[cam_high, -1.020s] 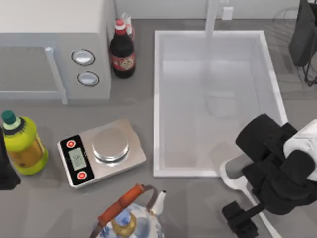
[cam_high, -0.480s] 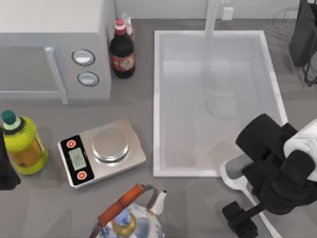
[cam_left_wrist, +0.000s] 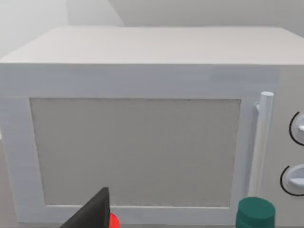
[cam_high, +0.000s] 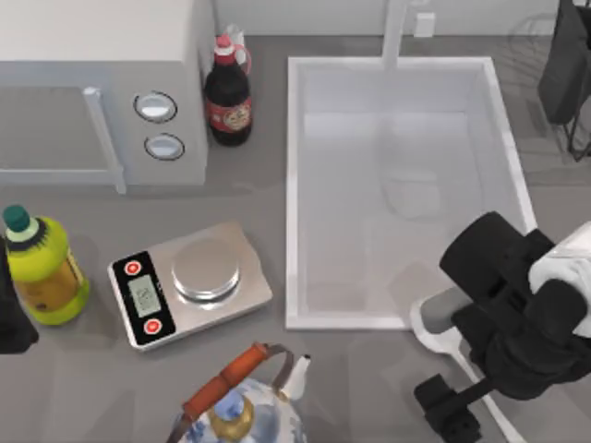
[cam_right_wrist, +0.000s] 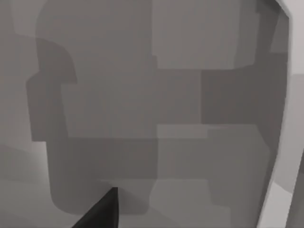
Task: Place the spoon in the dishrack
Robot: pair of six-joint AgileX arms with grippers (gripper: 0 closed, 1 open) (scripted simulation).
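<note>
Hanging over the table's near right corner in the top view, my right arm [cam_high: 517, 323] covers part of the spoon [cam_high: 441, 340], whose white bowl lies on the grey table [cam_high: 369, 388] just beside the sink's near right corner, the thin handle running under the arm toward the near edge. Whether the right gripper's claw is apart, together or clamped on the spoon, I cannot tell. Nearby to the left stands a blue-patterned kettle [cam_high: 245, 411], then a steel scale [cam_high: 189, 283] and a yellow bottle [cam_high: 42, 268], with my left arm [cam_high: 11, 314] parked at the left edge, its claw unclear too. Beyond lies the white sink [cam_high: 294, 185]. Farther back stand the microwave [cam_high: 102, 92] and a dark bottle [cam_high: 228, 97]. The dishrack [cam_high: 545, 37] sits at the far right corner, well apart from the spoon.
</note>
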